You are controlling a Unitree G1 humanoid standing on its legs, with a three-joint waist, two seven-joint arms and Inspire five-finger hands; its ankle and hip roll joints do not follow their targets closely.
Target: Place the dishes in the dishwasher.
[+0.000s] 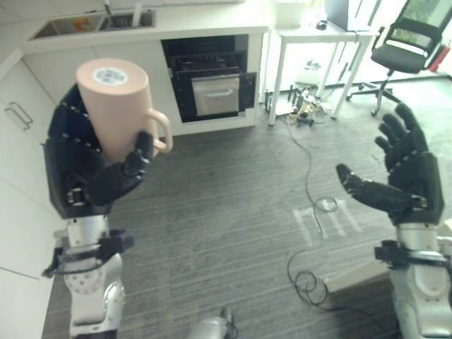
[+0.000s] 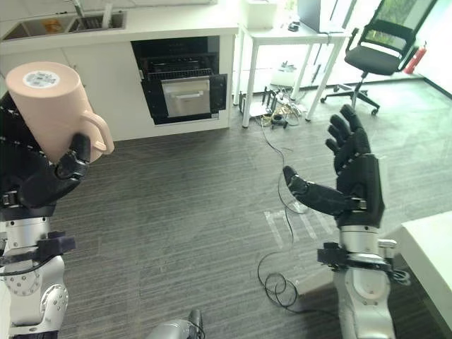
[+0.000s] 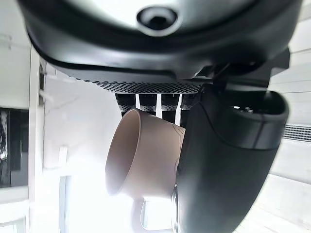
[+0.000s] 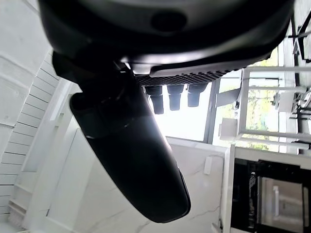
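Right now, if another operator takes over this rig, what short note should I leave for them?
Left hand: shut on the pink mug, held upside down, raised at the left of the head views.
Right hand: open, holds nothing, raised at the right.
Dishwasher: under the counter across the room, front open, rack visible; the carpet floor lies between it and the robot.
Done: mug picked up.
Left: carry the mug to the dishwasher and set it in the rack.

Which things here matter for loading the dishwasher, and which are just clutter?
For the job:
pink mug in the left hand
open dishwasher
open right hand

Lying about:
office chair
white table
floor cables
sink
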